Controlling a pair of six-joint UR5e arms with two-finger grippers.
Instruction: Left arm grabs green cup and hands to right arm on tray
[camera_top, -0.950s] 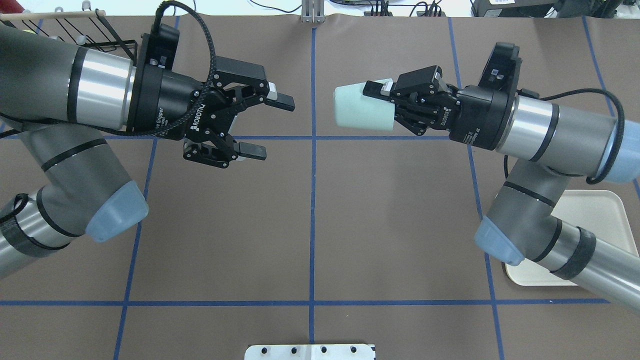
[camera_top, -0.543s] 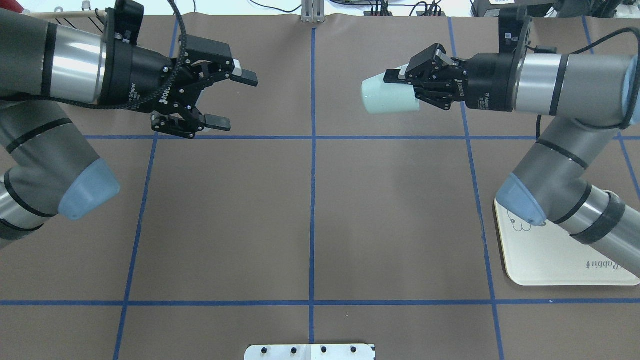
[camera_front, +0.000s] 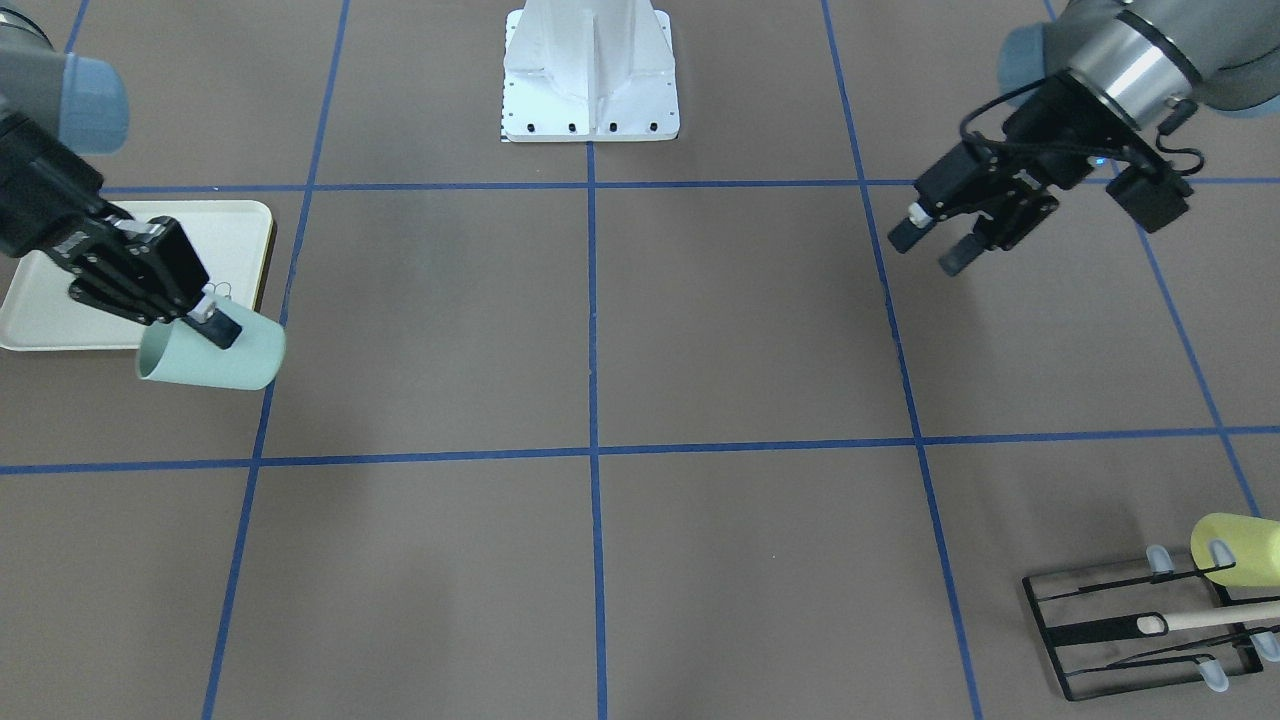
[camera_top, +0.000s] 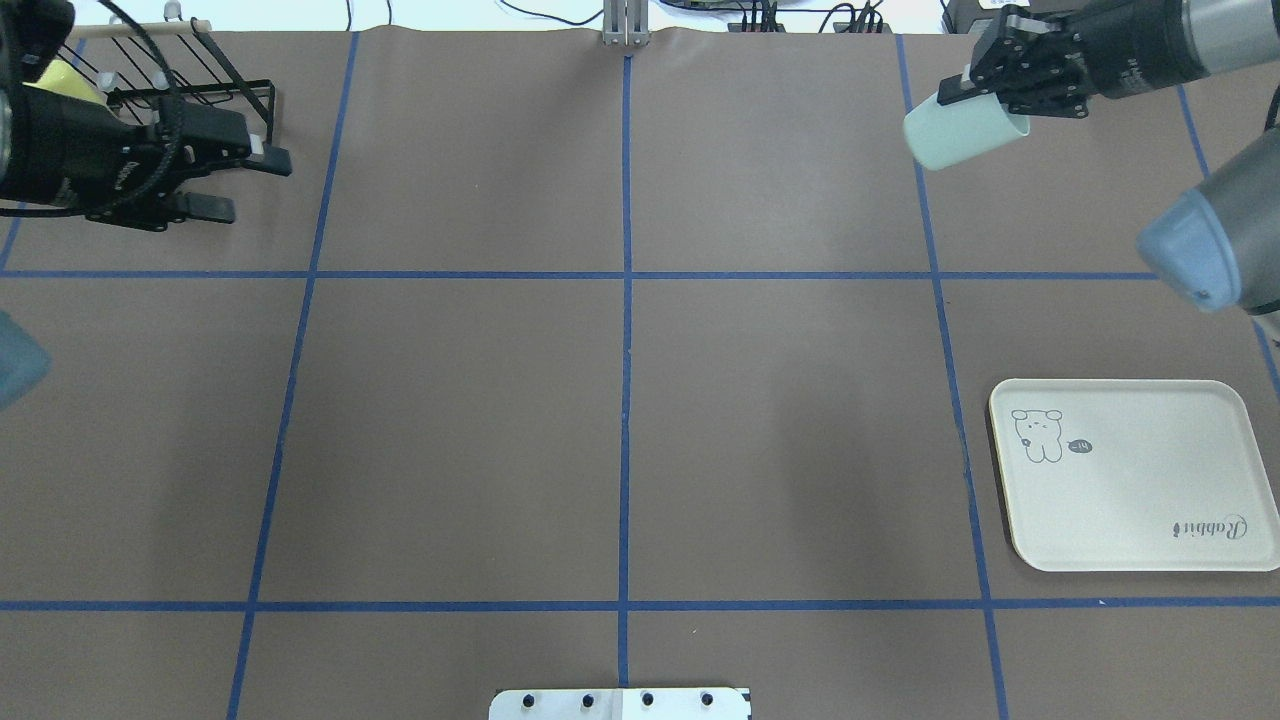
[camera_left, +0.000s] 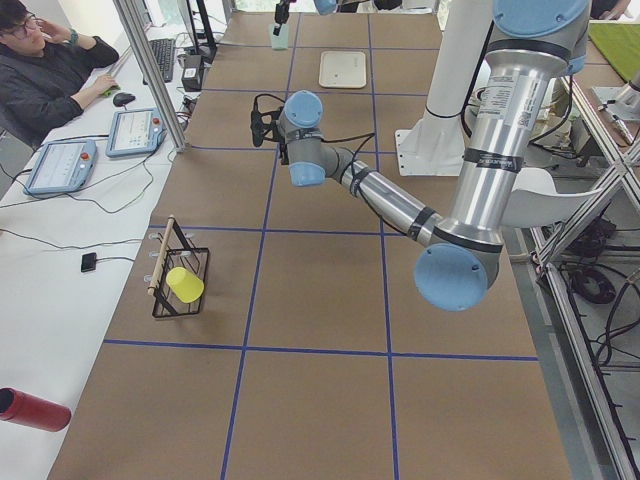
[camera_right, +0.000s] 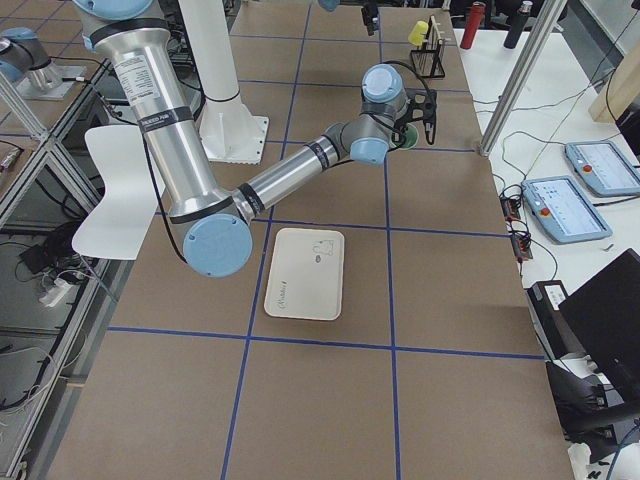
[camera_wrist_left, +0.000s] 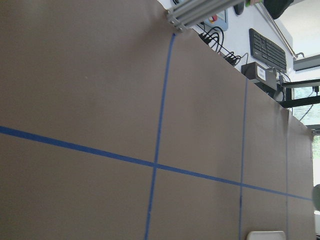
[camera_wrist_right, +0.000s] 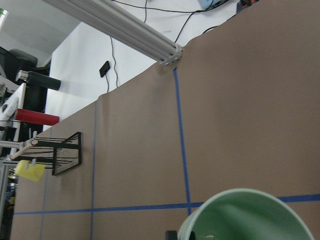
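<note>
Smooth tapered green cup (camera_top: 962, 138) between pinching right fingers (camera_top: 952, 98); left fingers (camera_top: 208, 208) spread.

Overhead and front-facing views look steeply down on the brown blue-taped table (camera_top: 450, 420) from opposite sides — both show the cream-white rectangular tray (camera_top: 1150, 490); end views look along the table from afar, wrist views skim it closely.

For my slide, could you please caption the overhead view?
Right gripper holds green cup sideways, far from the tray; left gripper open beside the rack.
</note>
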